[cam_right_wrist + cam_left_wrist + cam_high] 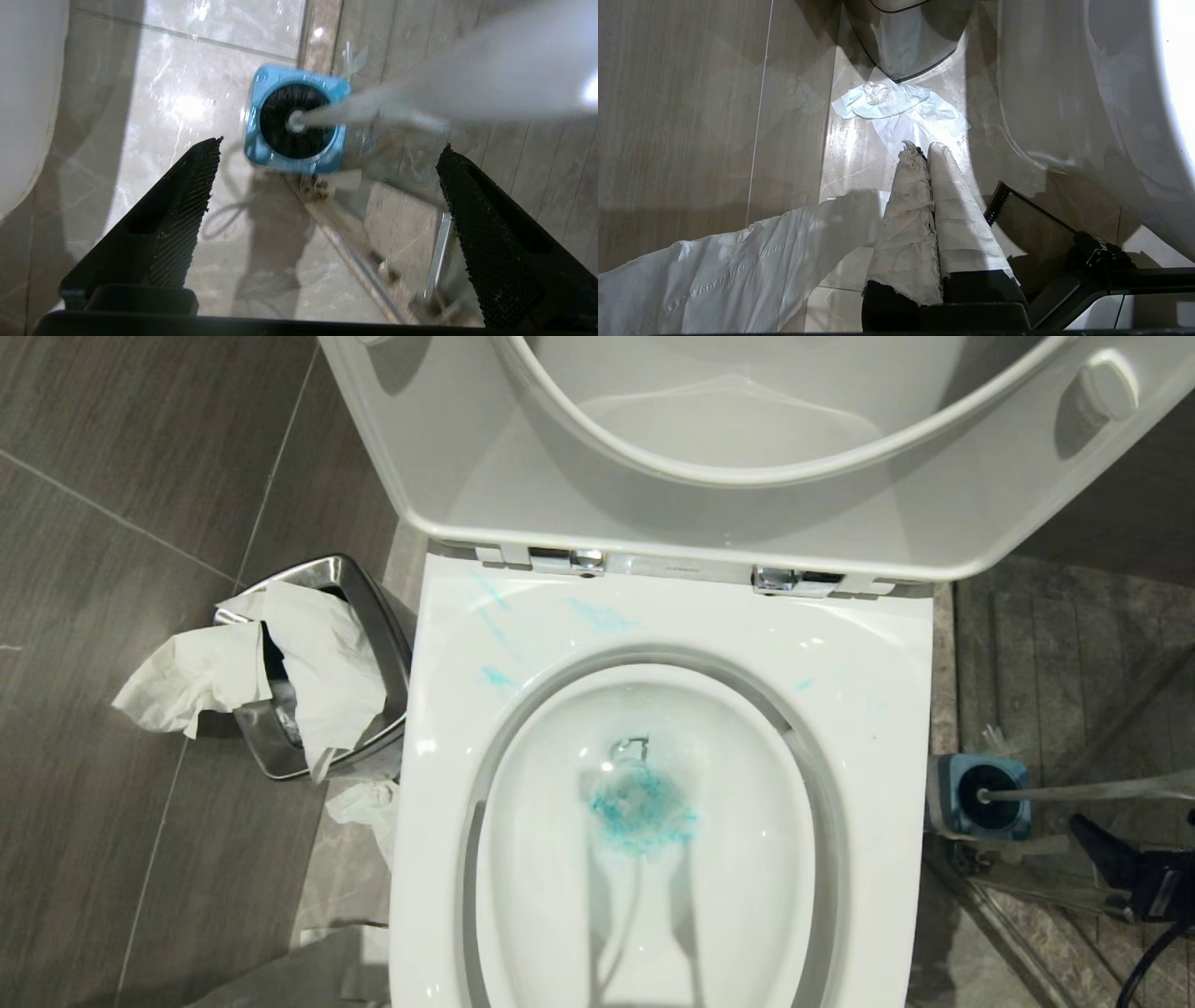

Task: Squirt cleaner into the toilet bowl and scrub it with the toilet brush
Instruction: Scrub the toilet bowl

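The toilet bowl (868, 672) stands with seat and lid raised. Turquoise cleaner (642, 810) clouds the water, and thin blue smears mark the rim's back left. The toilet brush (1083, 792) stands on the floor right of the bowl, its black head (294, 119) down in the blue holder (254, 140) and its white handle (420, 93) leaning away. My right gripper (331, 144) hangs open just above and short of the holder, nothing between its black fingers (187, 205). It shows low at the right edge of the head view (1097, 845). My left gripper (922, 147), with paper-wrapped fingers, is shut over the floor left of the bowl.
A steel waste bin (373, 616) stuffed with white tissue stands left of the bowl. More tissue (901, 107) lies on the floor beside it. A glass partition with a metal floor rail (355, 261) runs beside the holder. A black cable (1148, 961) trails from the right arm.
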Tool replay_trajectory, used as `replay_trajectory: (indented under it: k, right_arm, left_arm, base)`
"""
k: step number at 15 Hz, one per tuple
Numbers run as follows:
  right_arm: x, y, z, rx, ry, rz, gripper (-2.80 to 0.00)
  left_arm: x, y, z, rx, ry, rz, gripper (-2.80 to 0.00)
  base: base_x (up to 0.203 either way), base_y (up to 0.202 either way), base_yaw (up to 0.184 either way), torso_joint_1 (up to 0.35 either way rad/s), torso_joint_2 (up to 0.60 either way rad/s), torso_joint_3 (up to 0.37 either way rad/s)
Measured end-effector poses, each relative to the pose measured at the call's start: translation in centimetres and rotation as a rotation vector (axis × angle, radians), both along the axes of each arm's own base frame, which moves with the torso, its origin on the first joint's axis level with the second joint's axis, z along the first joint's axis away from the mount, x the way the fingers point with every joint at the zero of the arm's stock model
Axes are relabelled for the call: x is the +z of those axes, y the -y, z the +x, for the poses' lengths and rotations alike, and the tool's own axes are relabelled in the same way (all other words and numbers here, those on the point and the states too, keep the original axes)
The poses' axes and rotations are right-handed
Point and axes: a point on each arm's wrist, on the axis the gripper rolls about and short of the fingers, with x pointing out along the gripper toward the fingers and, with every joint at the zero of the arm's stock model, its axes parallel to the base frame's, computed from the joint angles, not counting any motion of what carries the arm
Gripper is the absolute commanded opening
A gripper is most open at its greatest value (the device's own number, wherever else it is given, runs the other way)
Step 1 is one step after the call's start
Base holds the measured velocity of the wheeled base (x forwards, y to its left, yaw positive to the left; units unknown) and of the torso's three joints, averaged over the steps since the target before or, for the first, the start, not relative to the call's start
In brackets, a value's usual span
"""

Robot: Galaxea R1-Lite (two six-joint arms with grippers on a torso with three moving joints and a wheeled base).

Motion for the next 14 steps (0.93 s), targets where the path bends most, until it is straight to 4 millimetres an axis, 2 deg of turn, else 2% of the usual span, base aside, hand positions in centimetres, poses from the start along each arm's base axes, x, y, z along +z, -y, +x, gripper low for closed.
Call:
replay_trajectory:
  k: [6, 14]
  right_arm:
    - [0.4, 0.8, 2.2, -0.002, 0.018, -0.006, 0.00]
    - [1.1, 1.4, 3.8, -0.034, 0.086, -0.031, 0.00]
  left_arm:
    - [0.0, 0.0, 0.0, 0.000, 0.000, 0.000, -2.80]
    - [0.0, 0.0, 0.0, 0.000, 0.000, 0.000, -2.80]
  base:
    - [0.000, 0.000, 0.000, 0.000, 0.00, 0.000]
    - [0.000, 0.000, 0.000, 0.000, 0.00, 0.000]
